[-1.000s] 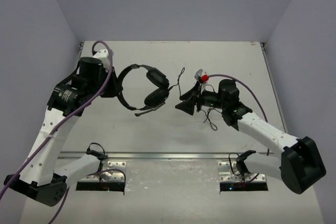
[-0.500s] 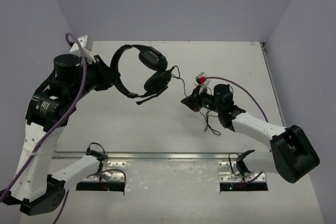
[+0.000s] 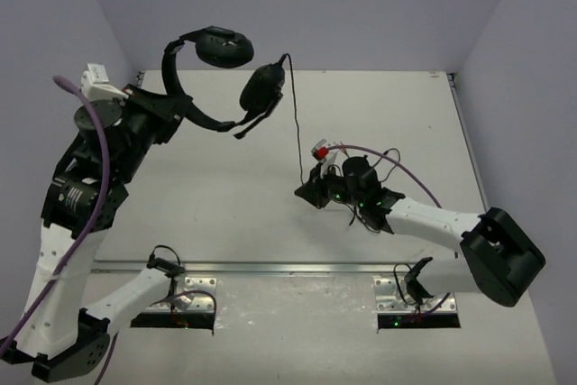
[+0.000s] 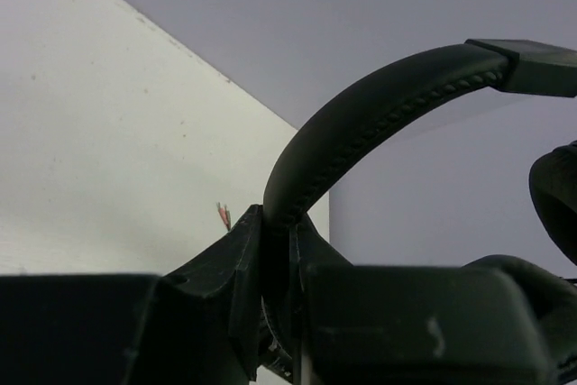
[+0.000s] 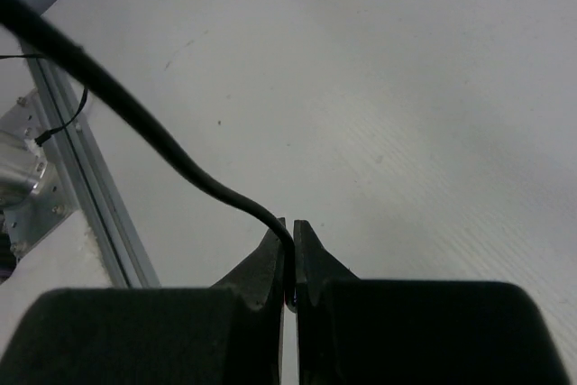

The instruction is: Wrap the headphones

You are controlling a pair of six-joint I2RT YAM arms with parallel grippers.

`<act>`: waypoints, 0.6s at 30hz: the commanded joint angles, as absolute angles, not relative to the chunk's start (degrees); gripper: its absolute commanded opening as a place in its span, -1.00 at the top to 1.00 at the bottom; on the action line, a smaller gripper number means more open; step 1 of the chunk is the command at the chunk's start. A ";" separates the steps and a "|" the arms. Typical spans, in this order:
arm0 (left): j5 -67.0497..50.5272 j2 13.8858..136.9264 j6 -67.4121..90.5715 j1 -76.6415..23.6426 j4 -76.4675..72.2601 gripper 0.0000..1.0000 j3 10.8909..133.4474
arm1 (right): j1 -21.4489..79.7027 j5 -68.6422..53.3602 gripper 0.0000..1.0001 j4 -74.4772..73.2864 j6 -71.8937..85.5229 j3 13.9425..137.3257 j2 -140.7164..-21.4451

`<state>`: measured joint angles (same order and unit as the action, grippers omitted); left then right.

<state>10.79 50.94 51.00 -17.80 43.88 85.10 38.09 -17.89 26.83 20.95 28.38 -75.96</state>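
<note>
The black headphones [image 3: 224,47] hang in the air over the back left of the table. My left gripper [image 3: 177,111] is shut on their thin headband [image 4: 379,114], whose arch rises out of the jaws [image 4: 276,223]. Both earcups hang to the right of that grip. The thin dark cable [image 3: 298,123] drops straight from the lower earcup [image 3: 261,87] to my right gripper [image 3: 304,192], which sits low over the table's middle. In the right wrist view the cable [image 5: 135,114] is pinched between the shut jaws [image 5: 290,228]. Small reddish plugs [image 4: 223,215] peek out beside my left fingers.
A loose length of cable [image 3: 362,215] lies on the table under my right wrist. A metal rail [image 3: 270,268] runs along the near edge, also seen as the rail [image 5: 86,178] at the left of the right wrist view. Purple walls close in the back and sides.
My left arm has lifted the headphones up and toward the back left. My right gripper has shut on the cable and shifted slightly left, so the cable now runs straight between them.
</note>
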 commanded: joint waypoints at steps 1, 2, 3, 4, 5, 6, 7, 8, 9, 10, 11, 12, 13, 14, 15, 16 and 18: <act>13.53 53.44 64.95 -17.58 31.73 0.99 82.63 | 42.70 -9.77 0.97 22.25 20.83 32.16 -73.83; 14.23 53.61 65.56 -17.58 30.95 0.99 82.01 | 44.63 -6.54 0.97 21.63 21.18 33.65 -73.22; 14.24 54.05 65.57 -17.58 30.68 0.99 81.57 | 45.26 -4.68 0.97 20.66 21.79 34.45 -72.95; 14.50 54.31 65.74 -17.58 30.67 0.99 80.95 | 45.96 -3.09 0.97 20.05 23.19 36.02 -72.78; 14.50 54.49 66.00 -17.58 30.76 0.99 80.51 | 46.84 -0.12 0.97 19.34 24.16 36.99 -72.60; 14.68 54.49 66.18 -17.58 30.76 0.99 80.07 | 47.02 1.30 0.97 18.29 25.13 37.87 -72.51; 14.85 54.32 66.53 -17.67 30.94 0.99 78.68 | 47.28 2.01 0.97 17.76 26.62 38.75 -72.60; 15.11 54.14 67.49 -17.58 30.76 0.99 77.79 | 47.81 2.98 0.97 17.23 27.15 40.93 -72.86; 15.55 53.44 68.02 -17.58 30.59 0.99 76.83 | 48.07 5.08 0.97 15.40 28.12 43.74 -73.91; 15.82 53.00 68.38 -17.58 29.98 0.99 74.99 | 48.25 5.36 0.97 14.42 28.12 45.42 -74.87; 16.26 52.65 69.25 -17.58 29.80 0.99 74.27 | 48.95 5.71 0.97 13.46 28.12 46.92 -76.01; 16.61 52.21 69.78 -17.58 29.79 0.99 73.75 | 49.39 6.06 0.97 12.58 27.86 48.41 -78.29; 16.87 51.95 70.13 -17.58 29.79 0.99 73.31 | 49.92 6.06 0.97 11.35 27.25 51.21 -79.53; 18.18 51.94 70.75 -17.58 29.97 0.99 72.78 | 51.40 6.24 0.97 10.47 26.81 52.63 -80.76; 19.15 51.94 70.93 -17.58 30.14 0.99 72.60 | 52.20 6.68 0.97 8.37 26.20 54.21 -83.03; 20.12 51.94 71.01 -17.58 30.15 0.99 72.34 | 53.16 7.11 0.97 7.31 24.80 57.01 -84.01; 22.93 52.12 71.80 -17.58 30.85 0.99 71.98 | 55.89 7.47 0.98 3.72 23.56 59.66 -85.95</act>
<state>18.61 53.21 68.45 -17.80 36.93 71.99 52.71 5.54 9.52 26.20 54.92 -84.03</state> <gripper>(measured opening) 0.087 0.020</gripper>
